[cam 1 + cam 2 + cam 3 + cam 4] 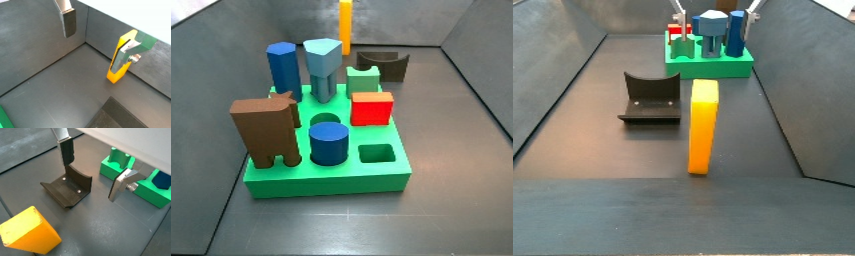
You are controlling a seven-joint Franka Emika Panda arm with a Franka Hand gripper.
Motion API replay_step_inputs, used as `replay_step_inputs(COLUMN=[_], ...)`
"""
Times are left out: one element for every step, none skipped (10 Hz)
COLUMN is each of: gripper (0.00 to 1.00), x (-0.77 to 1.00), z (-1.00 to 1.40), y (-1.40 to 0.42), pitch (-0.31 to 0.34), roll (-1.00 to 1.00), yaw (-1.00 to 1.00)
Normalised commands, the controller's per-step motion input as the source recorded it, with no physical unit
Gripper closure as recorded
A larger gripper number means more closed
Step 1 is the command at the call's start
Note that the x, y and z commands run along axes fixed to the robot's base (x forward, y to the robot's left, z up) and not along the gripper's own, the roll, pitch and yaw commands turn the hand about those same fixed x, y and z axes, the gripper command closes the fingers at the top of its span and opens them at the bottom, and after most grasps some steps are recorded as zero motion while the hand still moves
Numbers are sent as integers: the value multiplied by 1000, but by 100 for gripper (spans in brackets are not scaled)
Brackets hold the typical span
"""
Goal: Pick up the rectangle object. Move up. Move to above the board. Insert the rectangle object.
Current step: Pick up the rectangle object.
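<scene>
The rectangle object, a tall orange-yellow block, stands upright on the dark floor (704, 125), apart from the board. It shows far behind the board in a side view (345, 20). In the wrist views it stands partly behind one finger (119, 70) and as a near corner (27, 230). The green board (305, 182) holds several blocks and has an empty rectangular hole (376, 153). My gripper (93, 50) (90, 180) hangs high over the floor between fixture and board. It is open and empty, not around the block.
The dark fixture (67, 189) (651, 97) stands on the floor beside the board. On the board are a brown arch block (265, 130), a red cube (372, 108), a blue cylinder (329, 143) and tall blue blocks (283, 65). Grey walls enclose the floor.
</scene>
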Motion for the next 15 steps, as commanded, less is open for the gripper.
replay_step_inputs(gripper=[0,0,0,0,0,0,0,0,0,0,0,0,0,100,100], x=[234,340,557,703,777,551,340,123,0,-143,-34,26,0,0,0], z=[0,-29,-109,-283,-451,-649,-477,-477,-546,-560,-303,0,0,0,0], y=[589,611,694,703,726,831,823,897,980,840,637,60,0,0,0], pitch=[0,0,0,-33,-66,-144,-219,-251,-229,-220,-113,17,0,0,0], roll=[-51,-63,-103,-147,-133,-154,-207,-170,-144,-150,-189,-16,0,0,0], yaw=[331,274,109,63,60,100,51,0,0,0,0,-9,0,0,0])
